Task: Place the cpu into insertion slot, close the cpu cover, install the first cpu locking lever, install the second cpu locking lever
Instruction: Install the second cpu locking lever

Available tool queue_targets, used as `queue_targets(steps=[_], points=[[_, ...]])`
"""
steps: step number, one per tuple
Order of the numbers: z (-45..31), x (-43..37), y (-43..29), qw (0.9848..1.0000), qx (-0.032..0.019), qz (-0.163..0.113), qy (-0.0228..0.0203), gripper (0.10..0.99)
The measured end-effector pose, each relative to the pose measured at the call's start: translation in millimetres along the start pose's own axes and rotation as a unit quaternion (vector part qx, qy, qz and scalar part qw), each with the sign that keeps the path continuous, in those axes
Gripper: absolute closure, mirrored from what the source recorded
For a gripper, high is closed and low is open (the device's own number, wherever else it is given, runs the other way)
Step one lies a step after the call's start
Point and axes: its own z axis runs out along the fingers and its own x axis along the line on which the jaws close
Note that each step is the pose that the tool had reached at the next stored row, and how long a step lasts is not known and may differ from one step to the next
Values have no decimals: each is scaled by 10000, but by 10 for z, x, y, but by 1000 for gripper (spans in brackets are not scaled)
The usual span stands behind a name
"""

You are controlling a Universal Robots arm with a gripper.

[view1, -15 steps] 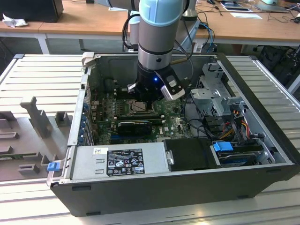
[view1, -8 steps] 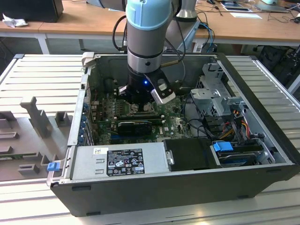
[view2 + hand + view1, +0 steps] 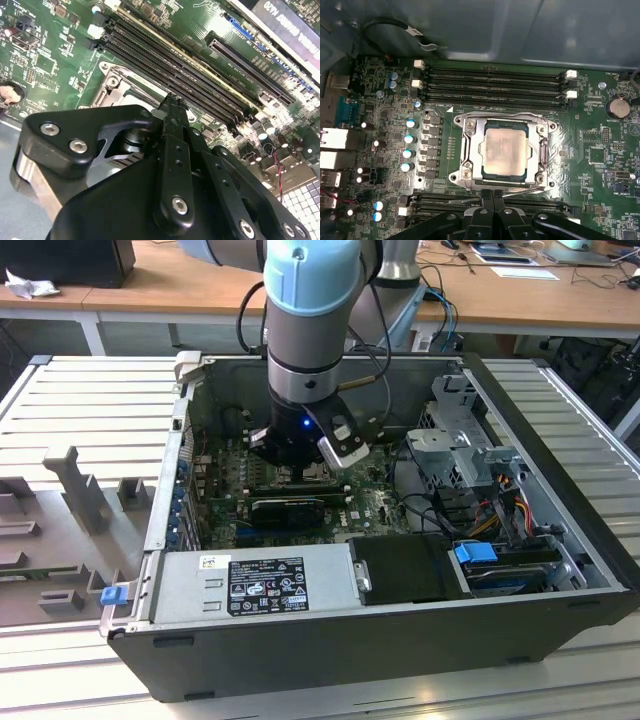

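In the first wrist view the cpu (image 3: 505,150), a pale square chip, lies flat in the insertion slot (image 3: 482,169), whose black rim shows around it. The silvery cpu cover (image 3: 469,145) lies down over the chip's edges. My gripper (image 3: 493,194) is shut, its two black fingers pressed together with nothing visible between them, right at one edge of the socket. A thin metal rod (image 3: 470,201) runs along that edge beside the fingers. In the second wrist view the gripper (image 3: 172,102) tip sits at the cover (image 3: 117,85). In the exterior view the gripper (image 3: 300,472) reaches down into the open computer case.
Black memory slots (image 3: 495,80) line the board on both sides of the socket. A black finned card (image 3: 290,508), the grey power supply (image 3: 260,585) and a metal drive cage (image 3: 460,440) crowd the case. A black cable (image 3: 395,27) loops at the case wall.
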Motion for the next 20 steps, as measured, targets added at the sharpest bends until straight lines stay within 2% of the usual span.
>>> queue_targets(steps=[8,15,20], points=[[2,31,1,10000,-9,0,-1,980],[41,101,-2,10000,-29,-16,1,980],[104,178,-31,9998,-142,-111,10,980]])
